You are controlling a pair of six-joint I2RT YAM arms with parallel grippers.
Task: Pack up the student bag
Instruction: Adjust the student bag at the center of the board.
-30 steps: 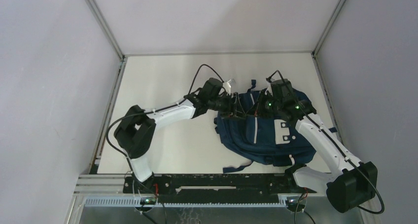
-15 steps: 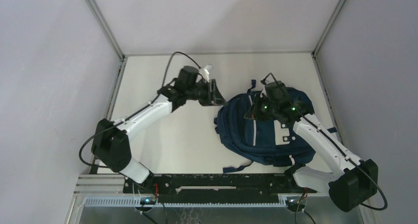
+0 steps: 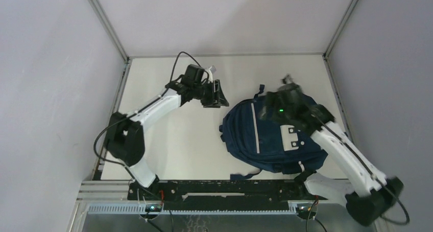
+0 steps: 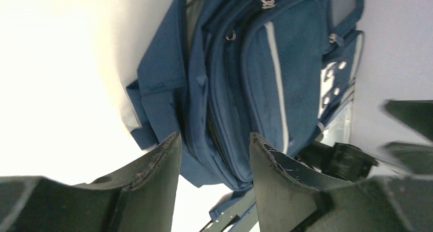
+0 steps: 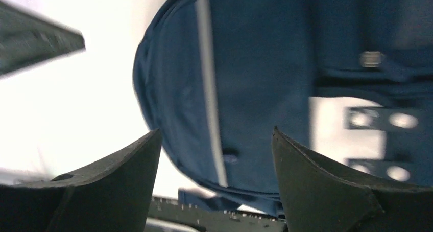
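Your left jaws hang spread and empty just off the far left of the student bag [image 3: 265,142] on the desk [image 3: 178,145]; your right jaws gape wide above it, holding nothing

Right end effector [image 3: 271,102] blurred overhead, student bag [image 4: 286,63] cropped at edges

The student bag [image 3: 270,145] shows matt navy woven cloth, its zip pulls [image 4: 265,2] glinting metal. The left fingers [image 4: 153,176] look dark matt plastic, scuffed along the edges. The bench [image 3: 178,140] under the bag is smooth and pale.
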